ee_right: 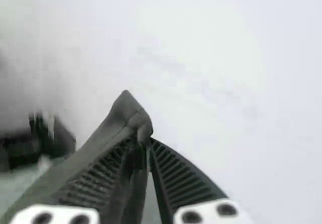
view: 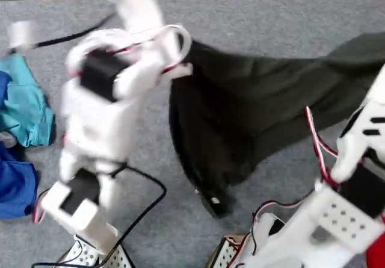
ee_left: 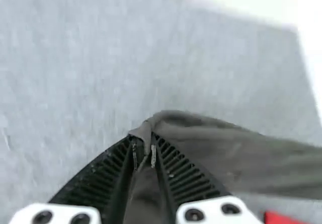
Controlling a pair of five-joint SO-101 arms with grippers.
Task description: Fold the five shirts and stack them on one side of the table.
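A dark olive shirt (view: 252,105) hangs stretched above the grey table (view: 271,21) between my two arms, its lower part drooping to the tabletop near the front middle. My left gripper (ee_left: 143,151) is shut on one corner of that shirt (ee_left: 236,148), seen from above at the shirt's left end (view: 180,54). My right gripper (ee_right: 143,143) is shut on another corner of the shirt (ee_right: 121,116), raised at the table's right side. A turquoise shirt (view: 24,105) and a blue shirt (view: 15,183) lie crumpled at the left edge.
Black cables (view: 144,202) run across the table in front of the left arm's base. Red and white wires (view: 319,147) loop along the right arm. Bare grey tabletop lies along the back and at the front middle.
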